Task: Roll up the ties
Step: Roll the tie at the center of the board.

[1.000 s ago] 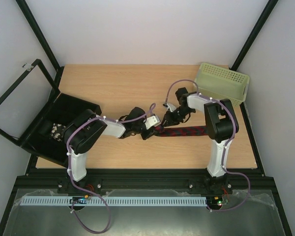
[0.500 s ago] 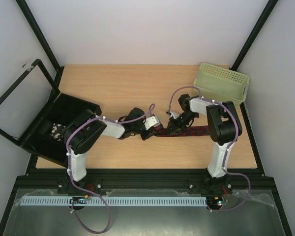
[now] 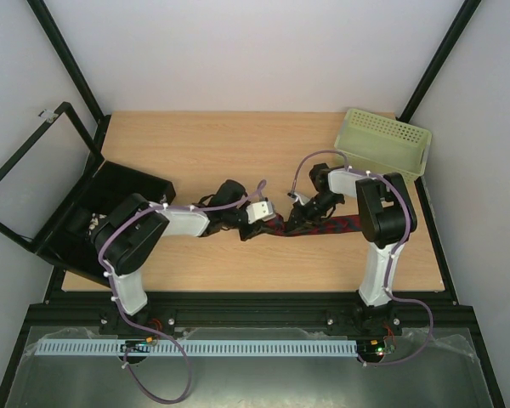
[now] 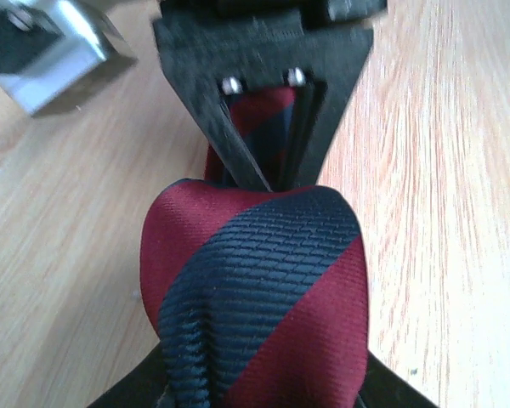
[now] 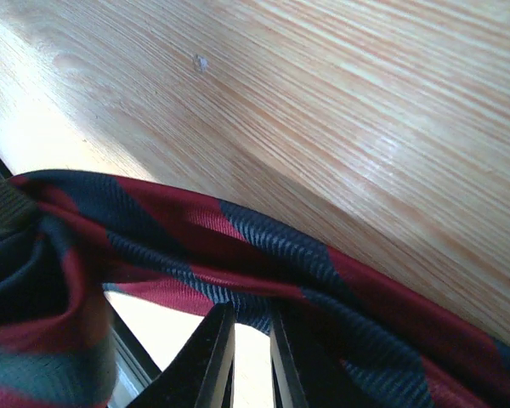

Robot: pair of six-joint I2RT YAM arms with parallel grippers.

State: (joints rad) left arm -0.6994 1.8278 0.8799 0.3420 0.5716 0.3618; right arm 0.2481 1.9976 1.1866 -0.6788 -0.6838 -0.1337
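Note:
The dark red tie with navy diagonal stripes lies flat across the table's middle right. My left gripper is at its left end. In the left wrist view the tie is wrapped in a bulge over my fingers and hides them. My right gripper stands just to the right, its narrow jaws slightly apart at the tie's edge. It also shows in the left wrist view with the striped fabric between its fingers.
A pale green perforated basket stands at the back right corner. A black box with its lid open sits at the left edge, with something small inside. Black frame posts rise at the back corners.
My left wrist has turned and its elbow has swung left, winding the tie's end. My right gripper has shifted right and down onto the tie.

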